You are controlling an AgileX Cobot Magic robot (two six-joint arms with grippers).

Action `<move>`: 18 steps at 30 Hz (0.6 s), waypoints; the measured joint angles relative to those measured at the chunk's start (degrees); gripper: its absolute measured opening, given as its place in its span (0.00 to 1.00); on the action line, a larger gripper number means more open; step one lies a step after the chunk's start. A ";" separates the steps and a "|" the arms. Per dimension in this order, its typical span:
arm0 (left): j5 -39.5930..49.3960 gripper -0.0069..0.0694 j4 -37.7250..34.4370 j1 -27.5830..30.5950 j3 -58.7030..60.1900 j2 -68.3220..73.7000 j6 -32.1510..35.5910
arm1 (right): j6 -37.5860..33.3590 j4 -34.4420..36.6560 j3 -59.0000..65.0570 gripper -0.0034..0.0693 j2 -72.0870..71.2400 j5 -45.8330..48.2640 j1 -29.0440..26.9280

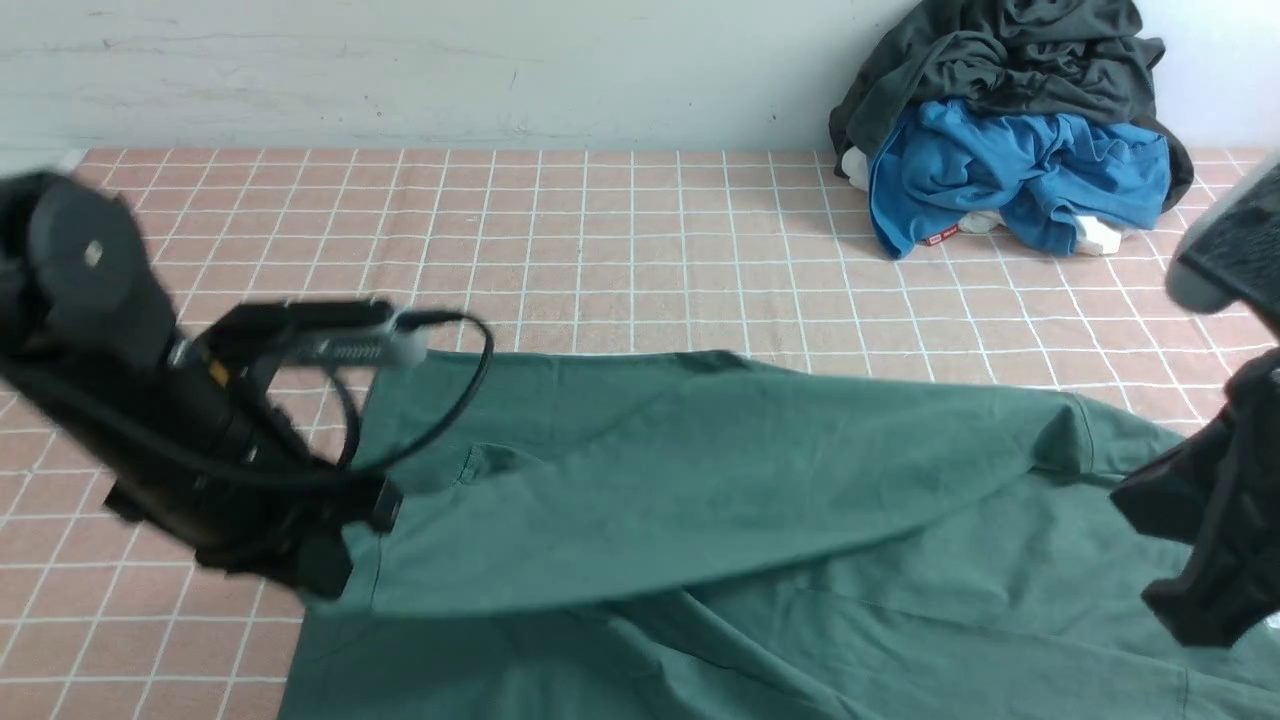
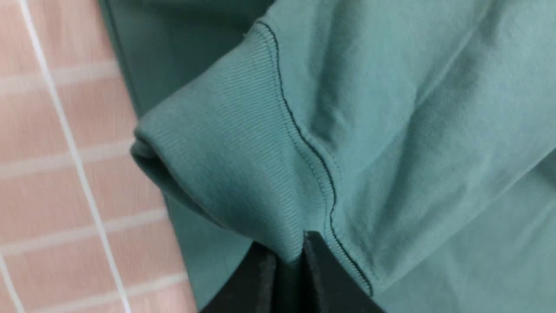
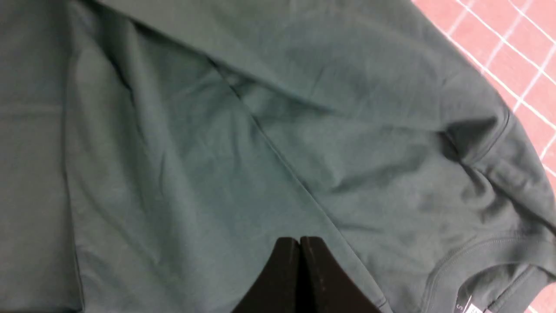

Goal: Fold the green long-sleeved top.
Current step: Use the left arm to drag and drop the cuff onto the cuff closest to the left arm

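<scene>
The green long-sleeved top (image 1: 760, 520) lies spread over the near middle and right of the pink checked cloth. One sleeve is drawn across its body from the right shoulder towards the left. My left gripper (image 1: 375, 510) is shut on that sleeve's ribbed cuff (image 2: 226, 165), and the fabric is pinched between the fingertips (image 2: 265, 265). My right gripper (image 3: 299, 240) is shut with nothing in it. It hovers over the top's body near the neckline, and its arm stands at the right edge (image 1: 1210, 530). A small white neck label (image 3: 467, 307) shows.
A pile of clothes sits at the back right against the wall: a dark charcoal-grey garment (image 1: 1010, 60) over a bright blue one (image 1: 1010, 175). The pink checked cloth (image 1: 600, 250) covers the table up to the white wall.
</scene>
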 joint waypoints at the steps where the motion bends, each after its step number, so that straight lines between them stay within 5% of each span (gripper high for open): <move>1: -0.48 0.13 0.00 0.00 1.26 -0.62 0.00 | 0.16 -0.27 0.00 0.03 0.00 0.06 0.55; 10: -6.03 0.19 -1.41 0.00 11.46 -2.36 3.17 | 0.72 -0.73 0.00 0.03 0.00 3.00 3.05; 18: -5.03 0.56 -1.48 -0.87 12.36 -2.94 12.66 | 0.78 1.89 0.00 0.03 0.00 5.55 3.05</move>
